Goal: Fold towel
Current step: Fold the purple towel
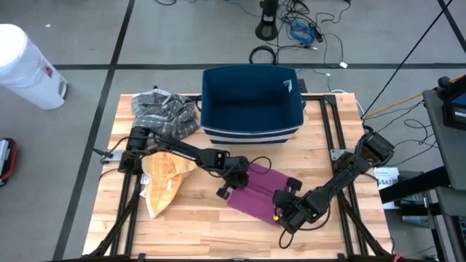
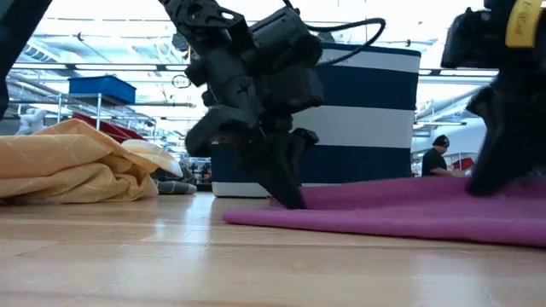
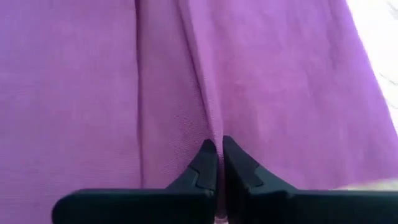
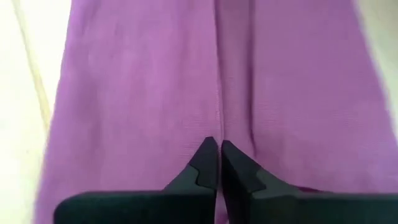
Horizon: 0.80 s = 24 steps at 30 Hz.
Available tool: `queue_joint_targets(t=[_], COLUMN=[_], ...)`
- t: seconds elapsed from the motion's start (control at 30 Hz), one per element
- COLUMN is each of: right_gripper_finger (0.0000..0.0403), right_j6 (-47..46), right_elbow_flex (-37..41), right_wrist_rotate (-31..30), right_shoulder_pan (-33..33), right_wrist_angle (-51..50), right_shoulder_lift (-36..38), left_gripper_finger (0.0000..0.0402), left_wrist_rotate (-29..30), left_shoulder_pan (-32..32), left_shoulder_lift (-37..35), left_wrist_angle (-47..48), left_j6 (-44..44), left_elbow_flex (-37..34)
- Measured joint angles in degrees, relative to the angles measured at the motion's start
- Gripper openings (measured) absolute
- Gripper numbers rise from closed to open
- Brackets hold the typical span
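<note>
High view: purple towel (image 1: pixel 258 191) lies flat on the wooden table (image 1: pixel 204 233), in front of the navy bin (image 1: pixel 251 105). Left gripper (image 1: pixel 231 183) sits at the towel's left edge, right gripper (image 1: pixel 285 209) at its near right corner. A yellow cloth (image 1: pixel 164 180) lies to the left, touching the left arm, and a grey plaid cloth (image 1: pixel 166 113) is bunched at the far left by the bin.

Low view: left gripper (image 2: pixel 290 189) is down at the towel's (image 2: pixel 409 213) left end, tips touching the fabric. Right arm shows at the picture's right edge, tips at the towel. Yellow cloth (image 2: pixel 68 166) is heaped at left; bin (image 2: pixel 358 111) stands behind (a person in black is seen far back in the room).

Left wrist view: fingers (image 3: pixel 202 165) pinched together on a ridge of the towel (image 3: pixel 93 93).

Right wrist view: same, w/ fingers (image 4: pixel 202 162) clamped together on a crease of the towel (image 4: pixel 137 93); bare table (image 4: pixel 18 124) beside it.
</note>
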<state>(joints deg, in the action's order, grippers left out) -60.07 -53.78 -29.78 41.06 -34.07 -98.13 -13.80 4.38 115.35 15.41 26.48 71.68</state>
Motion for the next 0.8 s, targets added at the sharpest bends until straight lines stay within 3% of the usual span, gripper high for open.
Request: queue_joint_targets(t=[0.13, 0.57, 0.8], right_gripper_finger=[0.0, 0.0, 0.0], right_j6=[0.35, 2.49, 4.38], right_elbow_flex=[0.0, -0.05, -0.07], right_wrist_rotate=[-0.36, 3.03, -1.37], right_shoulder_pan=[0.26, -0.24, -0.4], right_wrist_angle=[-0.57, -0.16, -1.13], right_shoulder_lift=[2.19, 3.02, 3.87], left_gripper_finger=[0.0004, 0.0003, 0.0003], left_wrist_rotate=[1.33, 1.61, 11.42], left_shoulder_pan=[-0.02, 1.38, 1.64], left_shoulder_lift=[-3.14, -3.37, -3.6], left_wrist_angle=[1.35, 2.74, 2.86], left_j6=[0.84, -0.23, 1.03], left_elbow_flex=[0.16, 0.24, 0.26])
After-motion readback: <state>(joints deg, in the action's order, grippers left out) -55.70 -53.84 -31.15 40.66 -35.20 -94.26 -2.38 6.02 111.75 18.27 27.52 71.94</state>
